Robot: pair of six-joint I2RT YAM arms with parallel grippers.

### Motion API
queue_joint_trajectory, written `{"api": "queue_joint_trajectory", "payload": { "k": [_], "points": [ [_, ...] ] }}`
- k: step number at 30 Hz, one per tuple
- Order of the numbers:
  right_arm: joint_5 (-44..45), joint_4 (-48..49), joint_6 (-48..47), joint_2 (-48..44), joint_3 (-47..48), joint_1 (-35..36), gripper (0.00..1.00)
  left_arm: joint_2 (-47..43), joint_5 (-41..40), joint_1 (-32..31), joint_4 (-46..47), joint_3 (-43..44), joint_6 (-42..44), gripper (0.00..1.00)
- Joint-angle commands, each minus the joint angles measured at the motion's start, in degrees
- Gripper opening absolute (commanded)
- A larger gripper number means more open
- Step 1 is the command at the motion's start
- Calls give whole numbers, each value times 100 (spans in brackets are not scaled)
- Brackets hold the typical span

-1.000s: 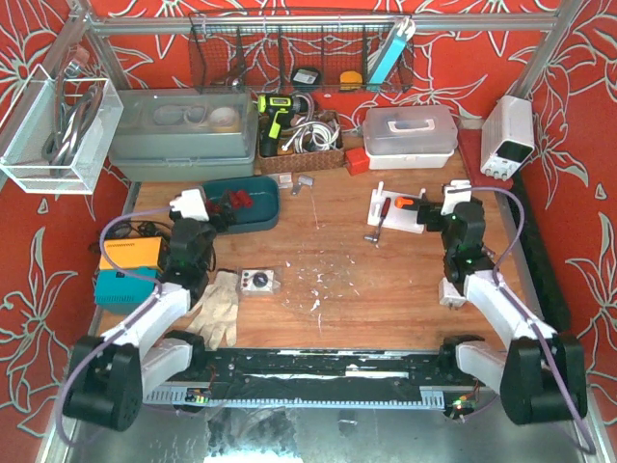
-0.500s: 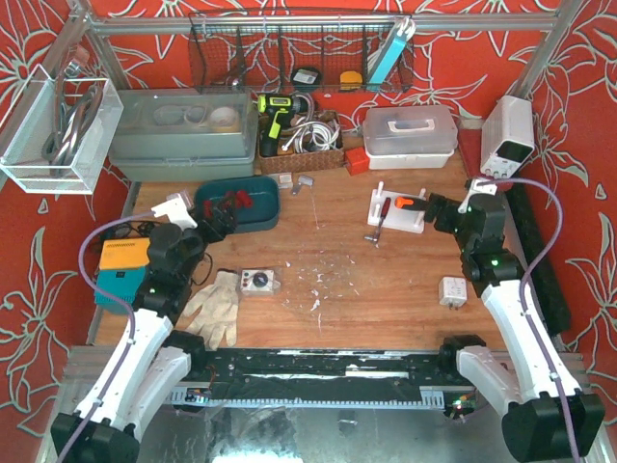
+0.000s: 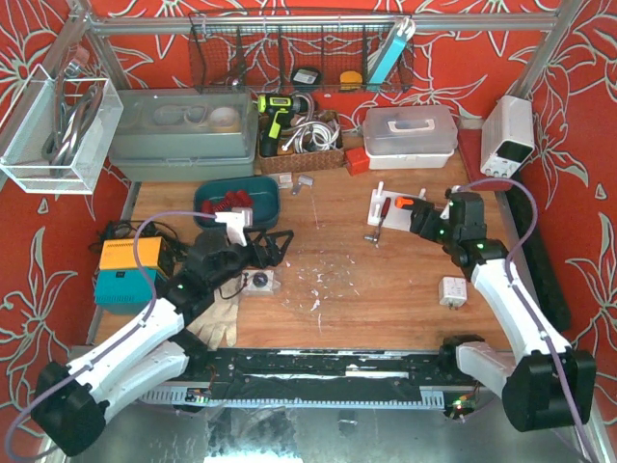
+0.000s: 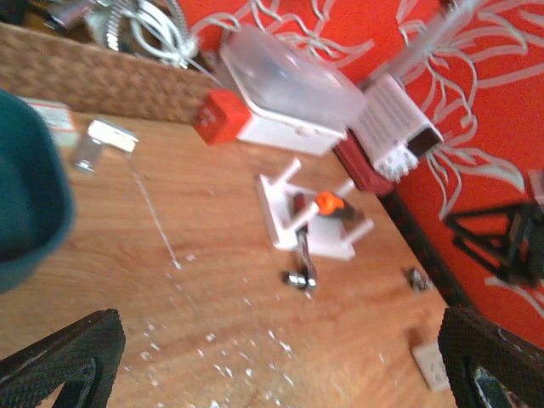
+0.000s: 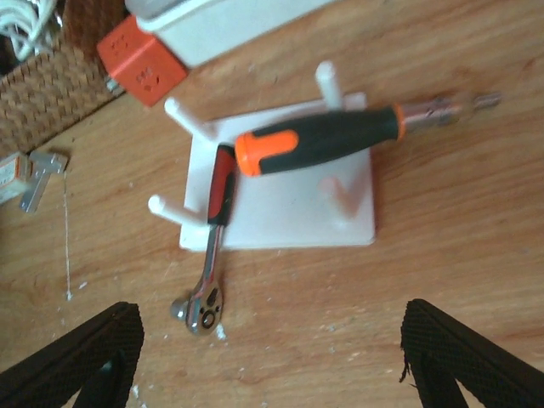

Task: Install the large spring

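Observation:
I cannot make out a large spring in any view. My left gripper [image 3: 273,247] is open and empty, well above the middle of the table; its wrist view [image 4: 276,365] looks across the wood at the white pegged plate [image 4: 310,223]. My right gripper [image 3: 416,220] is open and empty just right of that plate [image 3: 397,214]; in its wrist view [image 5: 272,357] the fingers straddle bare wood in front of the plate [image 5: 289,204]. An orange-and-black screwdriver [image 5: 327,143] and a red-handled ratchet [image 5: 208,255] lie on the plate.
A teal tray [image 3: 265,193] with red parts stands at back left. A small clear box with a round part [image 3: 258,281] and a white glove [image 3: 217,309] lie front left. A white plug block [image 3: 452,291] lies at right. Bins, a basket and a power supply [image 3: 508,135] line the back.
My left arm has swung right and forward, from beside the teal tray to the table's middle. My right gripper has turned and moved left toward the white plate.

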Motion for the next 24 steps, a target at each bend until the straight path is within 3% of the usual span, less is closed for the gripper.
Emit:
{"api": "queue_joint_trajectory", "payload": {
  "k": [1, 6, 12, 14, 24],
  "points": [
    [-421, -28, 162, 403, 19, 250, 81, 244, -531, -522, 304, 21, 449, 100],
    [-186, 272, 124, 1102, -77, 705, 65, 557, -429, -631, 901, -435, 401, 100],
    [358, 932, 133, 1796, -63, 1138, 46, 1084, -740, -1020, 1299, -667, 1138, 100],
    [468, 1203, 168, 1976, -51, 1215, 43, 1123, -1091, -1136, 1587, -835, 1314, 100],
    [726, 1820, 361, 2900, 202, 1348, 38, 1128, -1157, -1140, 2003, -1012, 1478, 100]
  ]
}}
